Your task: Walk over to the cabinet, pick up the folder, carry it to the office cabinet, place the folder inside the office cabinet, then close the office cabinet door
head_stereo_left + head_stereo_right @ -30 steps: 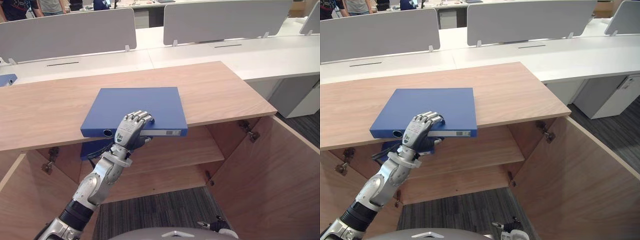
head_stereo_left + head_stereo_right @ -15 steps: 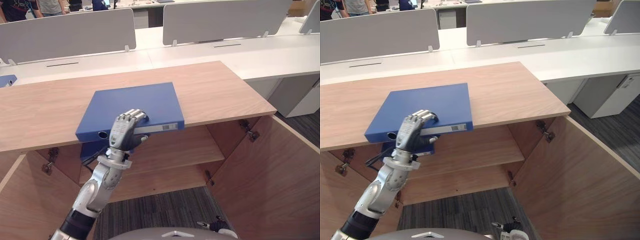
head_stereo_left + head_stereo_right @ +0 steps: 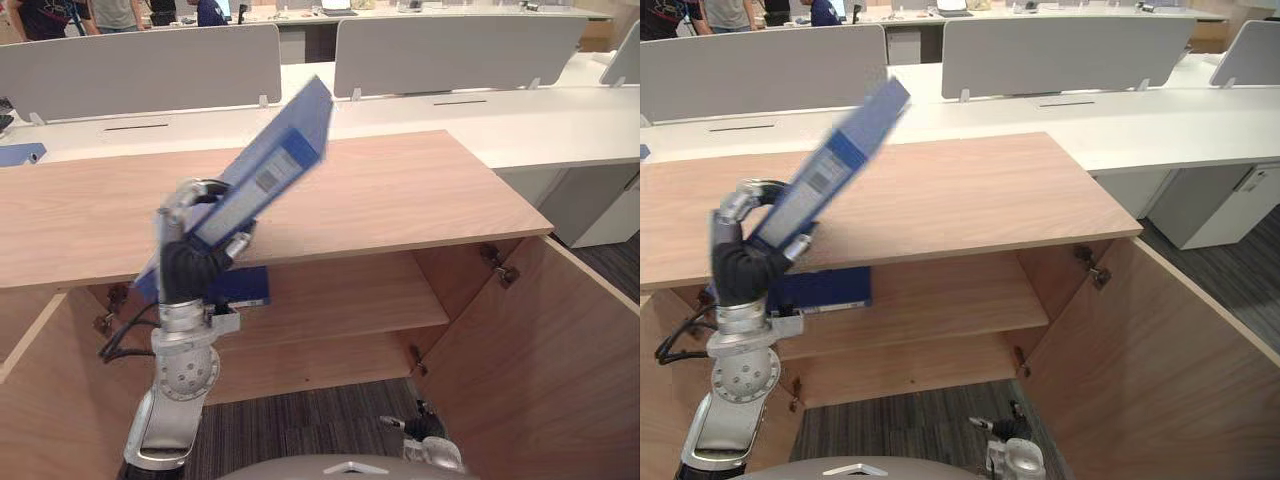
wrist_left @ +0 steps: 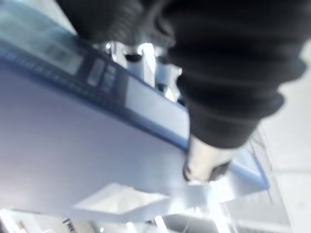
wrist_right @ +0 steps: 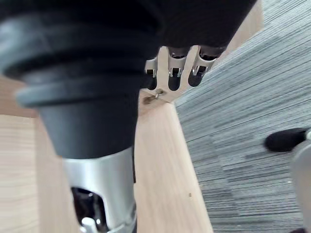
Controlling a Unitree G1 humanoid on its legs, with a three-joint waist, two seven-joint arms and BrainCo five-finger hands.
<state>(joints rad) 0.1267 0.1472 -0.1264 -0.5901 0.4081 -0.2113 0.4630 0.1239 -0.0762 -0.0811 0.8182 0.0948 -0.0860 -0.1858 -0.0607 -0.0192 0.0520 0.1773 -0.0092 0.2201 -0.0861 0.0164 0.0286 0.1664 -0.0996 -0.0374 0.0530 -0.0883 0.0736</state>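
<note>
the left robot hand (image 3: 192, 262) is clamped on the lower end of the blue folder (image 3: 268, 172), which stands steeply tilted, clear of the wooden tabletop (image 3: 410, 190), probably so it can swing down into the open cabinet below. on the upper shelf (image 3: 345, 298) another blue folder (image 3: 243, 286) already lies at the left (right under the robot hand), so space there looks tight. the open door (image 3: 570, 350) stands at the right, beside the right robot hand (image 5: 175, 73), fingers loose and holding nothing.

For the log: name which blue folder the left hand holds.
The tilted folder in the left hand, above the cabinet top; the other folder lies on the shelf.
</note>
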